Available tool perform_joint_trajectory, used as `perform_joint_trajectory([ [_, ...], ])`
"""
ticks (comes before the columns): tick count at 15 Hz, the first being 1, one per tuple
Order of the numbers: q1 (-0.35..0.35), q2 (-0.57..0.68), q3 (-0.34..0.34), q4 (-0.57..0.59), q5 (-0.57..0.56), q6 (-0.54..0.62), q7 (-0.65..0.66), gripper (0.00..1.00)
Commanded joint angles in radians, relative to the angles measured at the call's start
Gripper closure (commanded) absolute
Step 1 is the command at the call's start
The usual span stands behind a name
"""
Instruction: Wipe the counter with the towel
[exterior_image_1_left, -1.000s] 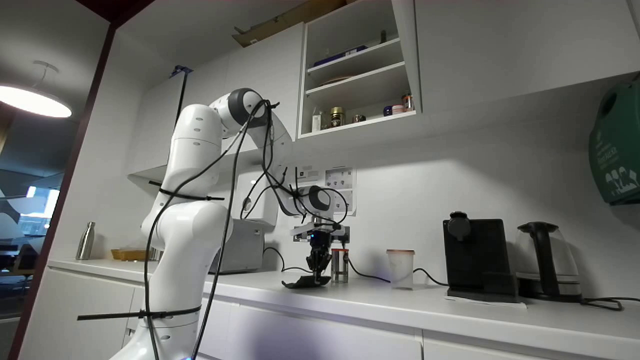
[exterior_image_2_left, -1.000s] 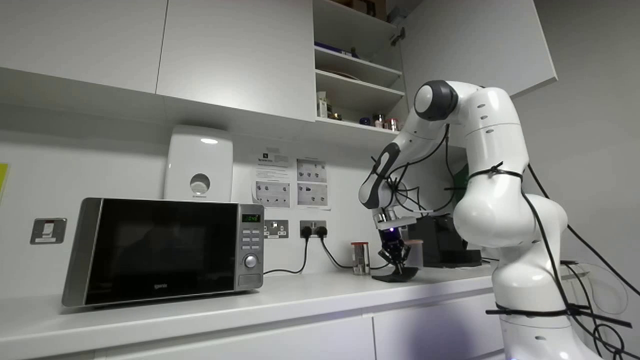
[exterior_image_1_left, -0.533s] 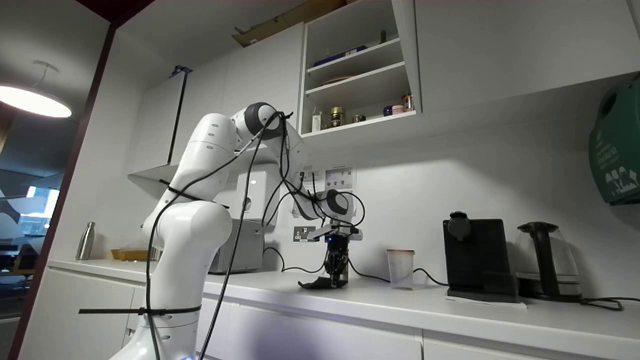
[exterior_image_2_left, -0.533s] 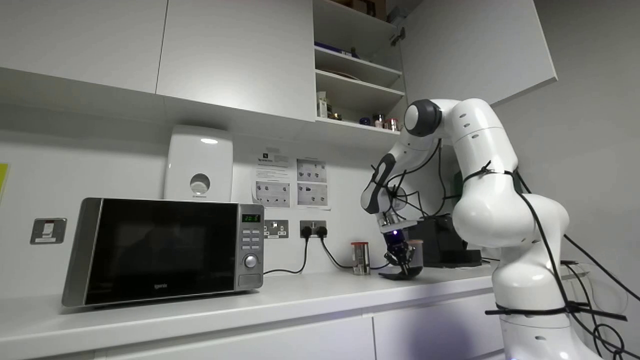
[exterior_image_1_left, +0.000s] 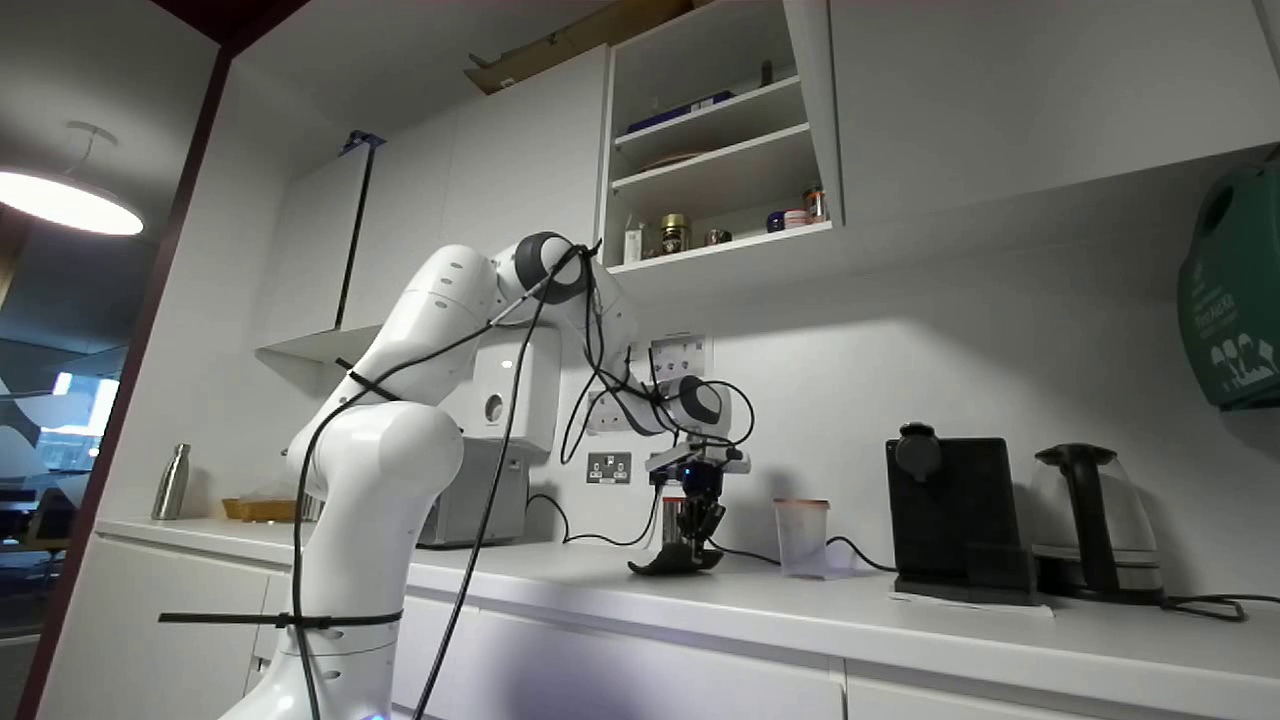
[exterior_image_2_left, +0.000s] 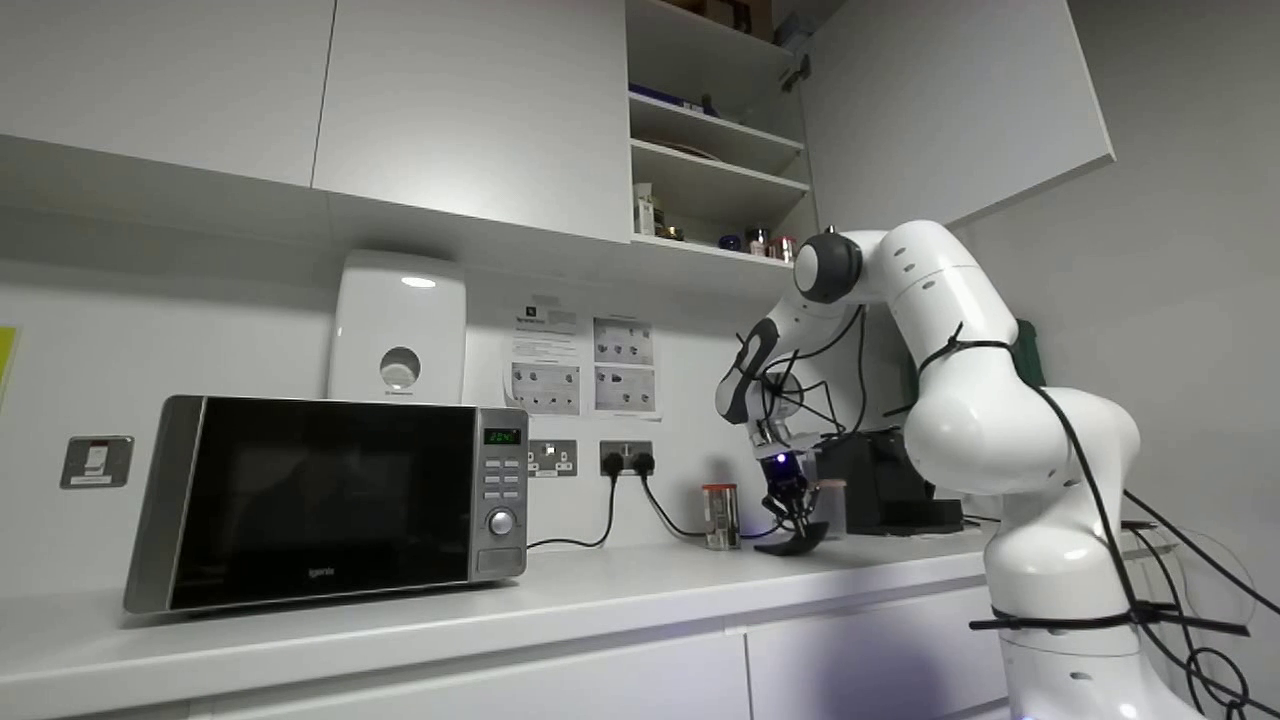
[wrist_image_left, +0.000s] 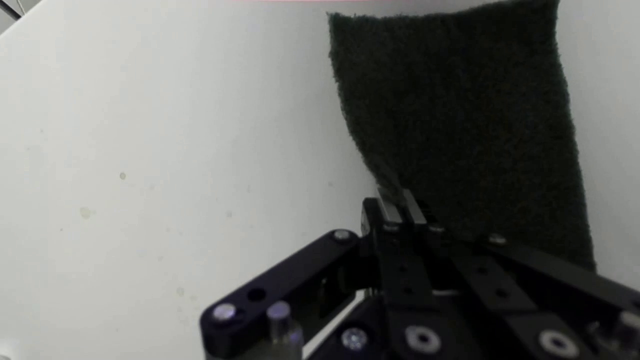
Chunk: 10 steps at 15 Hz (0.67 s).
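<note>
The white counter (exterior_image_1_left: 590, 578) runs across both exterior views (exterior_image_2_left: 620, 588). In the wrist view its surface (wrist_image_left: 165, 115) shows several small spots. The dark grey towel (wrist_image_left: 465, 110) is spread on the counter in the wrist view, and part of it is hidden behind the gripper. It is a low dark strip in both exterior views (exterior_image_1_left: 668, 563) (exterior_image_2_left: 797, 543), with its ends curling up. My gripper (wrist_image_left: 400, 202) points down and is shut on a pinched fold at the towel's left edge in the wrist view. It also shows in both exterior views (exterior_image_1_left: 700, 543) (exterior_image_2_left: 797, 524).
A metal can with a red lid (exterior_image_2_left: 721, 517) and a clear tub (exterior_image_1_left: 802, 540) stand near the wall by the gripper. A black coffee machine (exterior_image_1_left: 950, 510) and kettle (exterior_image_1_left: 1095, 525) stand farther along. A microwave (exterior_image_2_left: 330, 500) and wall cables (exterior_image_2_left: 655, 510) are on the other side.
In an exterior view the gripper and towel have moved right along the counter, past the red-lidded can toward the clear tub. The arm's elbow has come lower and forward. The grip stays shut.
</note>
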<state>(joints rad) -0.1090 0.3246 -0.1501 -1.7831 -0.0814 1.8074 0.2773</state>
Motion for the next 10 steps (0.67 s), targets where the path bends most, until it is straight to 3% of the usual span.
perform_joint_trajectory([
  [1, -0.017, 0.038, 0.006, 0.083, 0.042, -0.049, -0.051, 0.99],
  [10, 0.068, -0.133, 0.101, -0.211, 0.082, 0.033, -0.135, 0.99],
])
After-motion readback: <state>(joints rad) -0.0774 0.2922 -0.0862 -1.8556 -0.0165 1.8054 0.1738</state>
